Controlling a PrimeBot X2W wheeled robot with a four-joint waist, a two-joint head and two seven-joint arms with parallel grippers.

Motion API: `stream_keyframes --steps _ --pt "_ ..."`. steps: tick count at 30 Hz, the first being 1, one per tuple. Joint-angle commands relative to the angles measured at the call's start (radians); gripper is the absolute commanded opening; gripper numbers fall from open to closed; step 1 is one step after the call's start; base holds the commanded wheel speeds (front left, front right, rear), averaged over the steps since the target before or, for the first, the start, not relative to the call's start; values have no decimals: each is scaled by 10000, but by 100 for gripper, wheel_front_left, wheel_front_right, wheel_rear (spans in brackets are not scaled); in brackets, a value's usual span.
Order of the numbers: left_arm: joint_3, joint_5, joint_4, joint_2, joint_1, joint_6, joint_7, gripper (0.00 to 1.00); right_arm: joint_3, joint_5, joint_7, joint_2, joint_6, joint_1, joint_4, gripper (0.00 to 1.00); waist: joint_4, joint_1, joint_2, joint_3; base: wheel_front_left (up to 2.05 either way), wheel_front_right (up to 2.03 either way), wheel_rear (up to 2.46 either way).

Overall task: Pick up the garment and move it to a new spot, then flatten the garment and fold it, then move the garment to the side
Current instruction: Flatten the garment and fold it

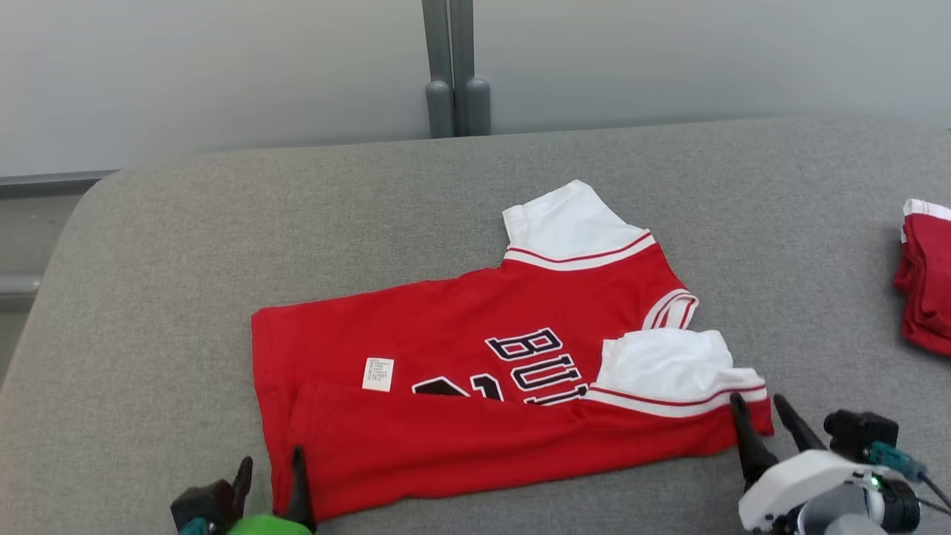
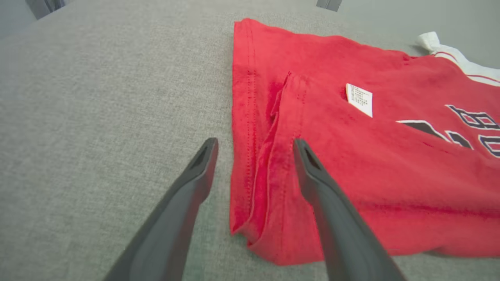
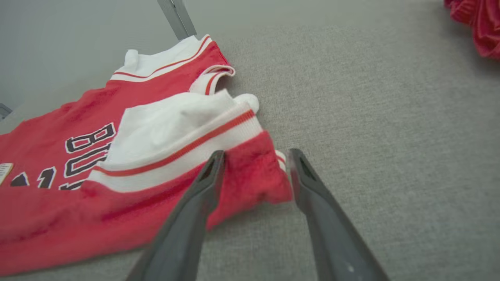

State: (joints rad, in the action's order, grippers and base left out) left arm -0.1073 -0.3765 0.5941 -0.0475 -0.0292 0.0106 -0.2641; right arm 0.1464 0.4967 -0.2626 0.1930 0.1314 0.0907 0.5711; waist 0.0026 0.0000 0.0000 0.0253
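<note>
Garment (image 1: 461, 357) red jersey, folded; left end effector (image 1: 271, 461), right end effector (image 1: 758, 405) spread, empty.

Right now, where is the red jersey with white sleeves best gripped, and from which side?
Probably the two near corners of the red jersey, hem end and shoulder end, approached low from the near side: the folded edge there is doubled and faces the robot.
</note>
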Motion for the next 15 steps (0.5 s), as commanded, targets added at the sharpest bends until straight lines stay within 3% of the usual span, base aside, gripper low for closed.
stream_keyframes --steps 1,7,15 --pt "55 77 -199 -64 -379 -69 2 100 -74 -159 -26 4 -17 385 -140 100 17 0 0 273 0 0 0" --pt "235 533 -253 -62 -1706 -152 2 100 27 -806 -26 70 -17 1866 -245 100 88 0 0 1025 0 0 0" --pt "543 1130 1402 -294 -4096 -94 2 100 869 -1176 167 222 -17 4066 404 100 68 0 0 2019 0 0 0"
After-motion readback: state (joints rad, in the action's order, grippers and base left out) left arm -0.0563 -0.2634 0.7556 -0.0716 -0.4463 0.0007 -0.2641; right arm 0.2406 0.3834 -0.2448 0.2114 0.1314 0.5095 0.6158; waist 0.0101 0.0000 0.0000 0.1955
